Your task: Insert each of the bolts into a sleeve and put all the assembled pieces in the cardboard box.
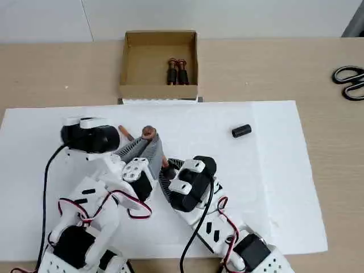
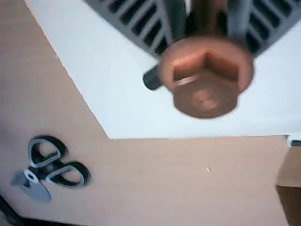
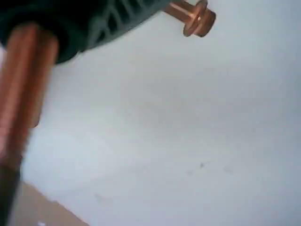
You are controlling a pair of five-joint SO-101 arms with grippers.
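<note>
My left gripper [image 1: 149, 141] is shut on a copper bolt [image 1: 149, 133] over the white paper. The bolt's hex head [image 2: 204, 77] sticks out past the grey ribbed fingers [image 2: 136, 19]. Its threaded shaft [image 3: 23, 94] runs back toward my right gripper [image 1: 166, 169], which looks shut on a dark sleeve [image 3: 8, 193] at the shaft's tip. A second bolt [image 1: 124, 133] [image 3: 194, 18] lies loose on the paper just left of the left gripper. A loose black sleeve [image 1: 241, 131] [image 2: 151, 79] lies on the paper farther right. The cardboard box [image 1: 159, 91] holds two assembled pieces [image 1: 177, 71].
The white paper [image 1: 267, 187] covers most of the wooden table. Black-handled scissors [image 1: 350, 81] [image 2: 47, 167] lie at the table's far right edge. The box stands at the paper's back edge, and its corner [image 2: 288, 176] shows in the left wrist view.
</note>
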